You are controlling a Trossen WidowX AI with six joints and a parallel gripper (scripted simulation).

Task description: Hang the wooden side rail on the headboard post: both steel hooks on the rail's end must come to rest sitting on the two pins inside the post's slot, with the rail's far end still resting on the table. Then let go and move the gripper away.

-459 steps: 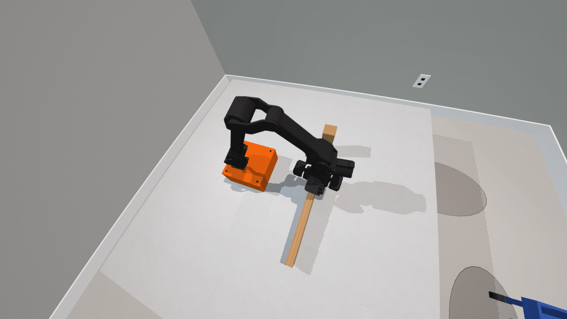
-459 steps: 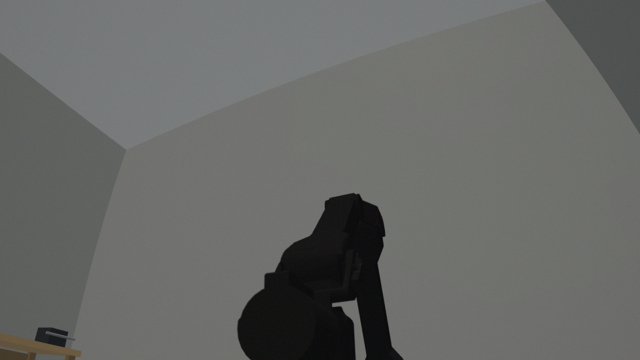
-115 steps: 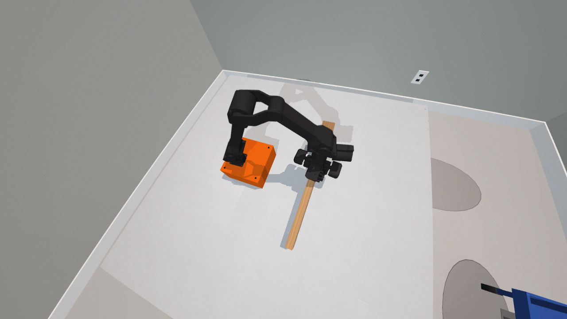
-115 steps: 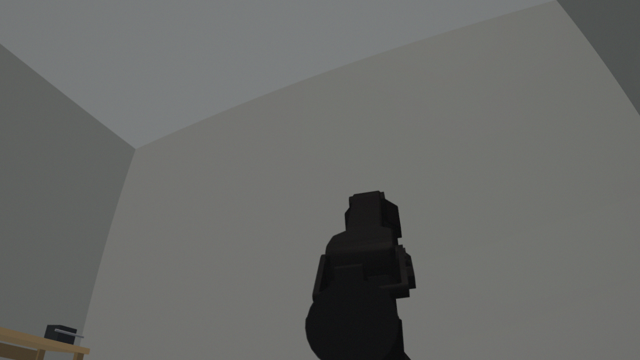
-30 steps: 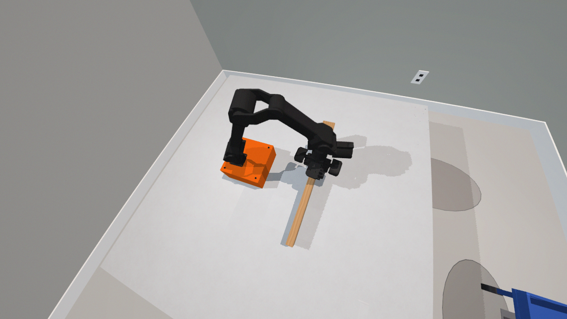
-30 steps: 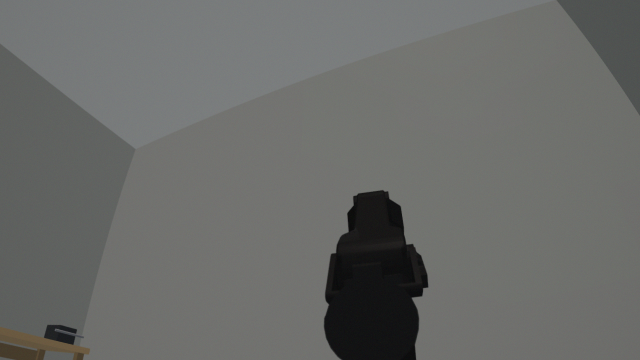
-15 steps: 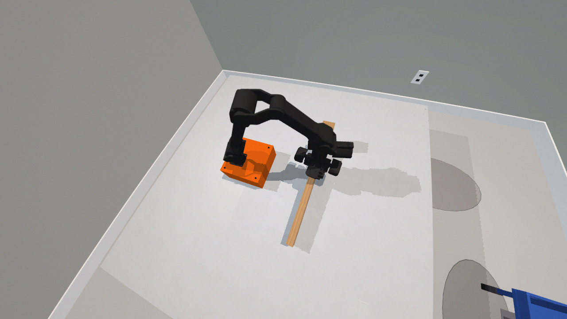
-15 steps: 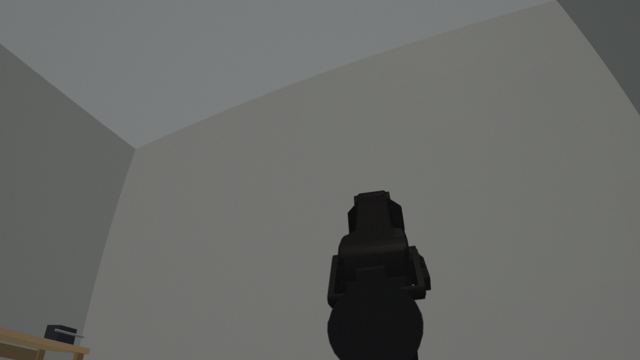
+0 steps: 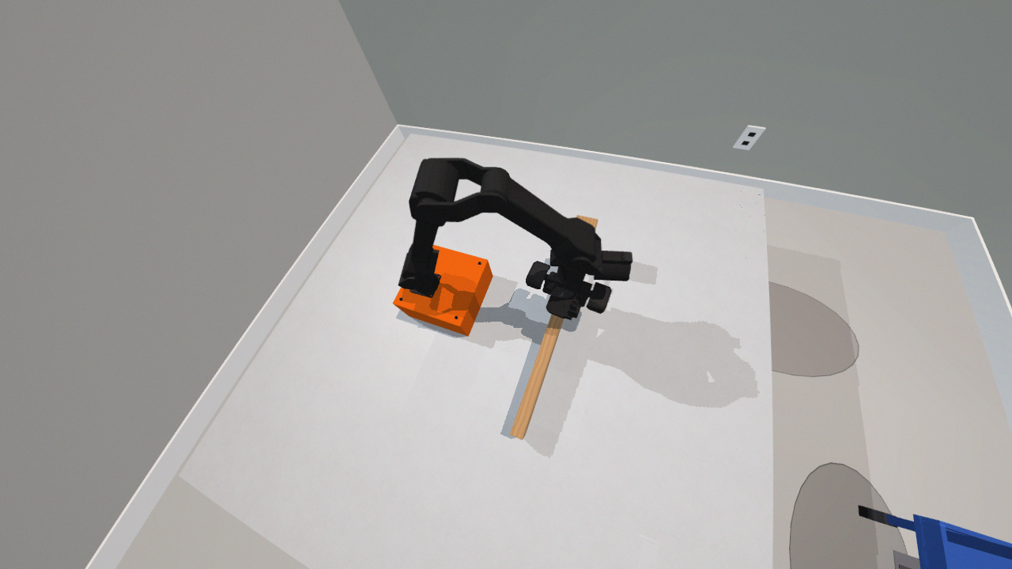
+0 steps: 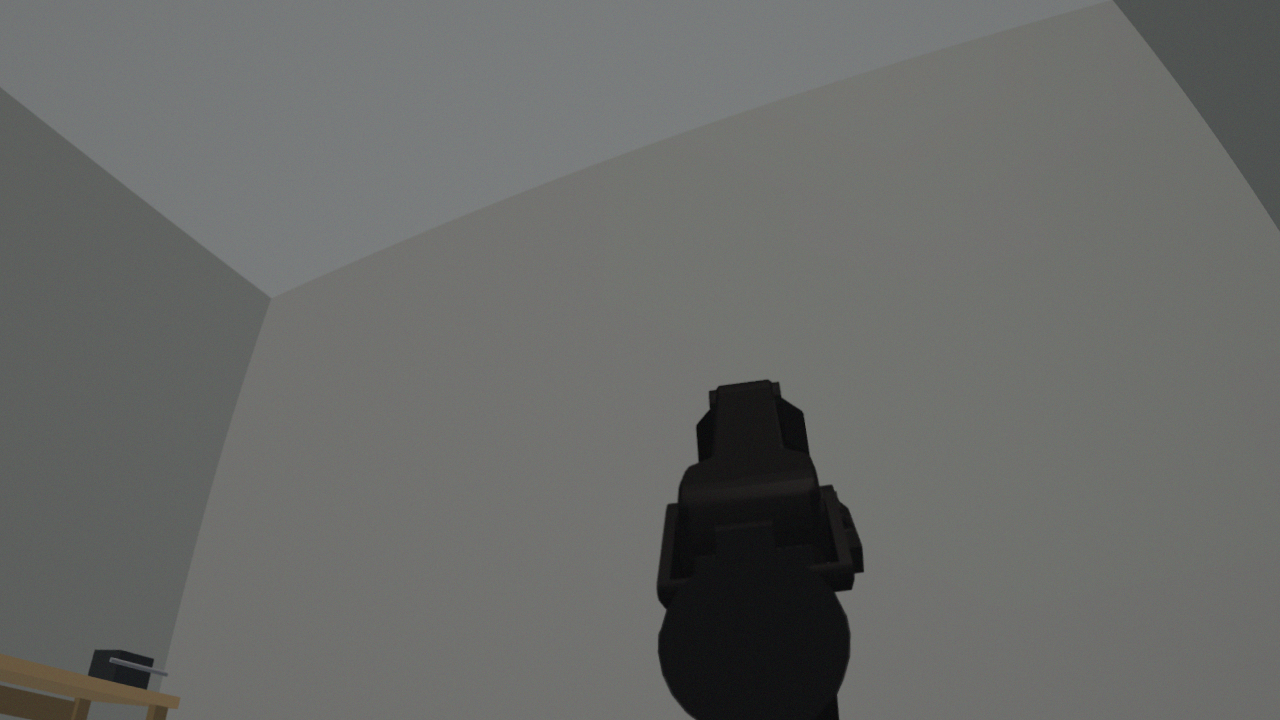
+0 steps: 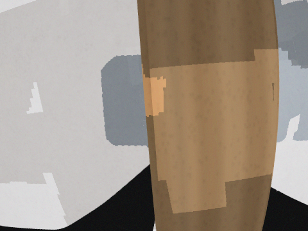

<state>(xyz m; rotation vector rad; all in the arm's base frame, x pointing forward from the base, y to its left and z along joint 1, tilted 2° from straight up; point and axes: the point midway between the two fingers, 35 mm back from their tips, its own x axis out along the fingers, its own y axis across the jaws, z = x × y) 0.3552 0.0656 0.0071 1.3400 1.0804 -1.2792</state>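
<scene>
The wooden side rail (image 9: 537, 382) (image 11: 212, 128) runs slantwise across the white table (image 9: 396, 438) in the top view. My gripper (image 9: 562, 311) (image 11: 187, 171) points down over the rail and is shut on it between its two ends. In the wrist view the rail passes between the black finger parts. Shadows lie beside the rail; whether it touches the table cannot be told. A light wooden end (image 9: 587, 220) shows behind the arm, in line with the rail; whether it belongs to the rail or the post is unclear. Hooks, pins and slot cannot be made out.
The arm stands on an orange block (image 9: 463, 272) left of the rail. A blue object (image 9: 969, 541) is at the lower right. The exterior view shows mostly walls, the dark arm (image 10: 753, 617) and a dark box (image 10: 120, 668) on a wooden surface.
</scene>
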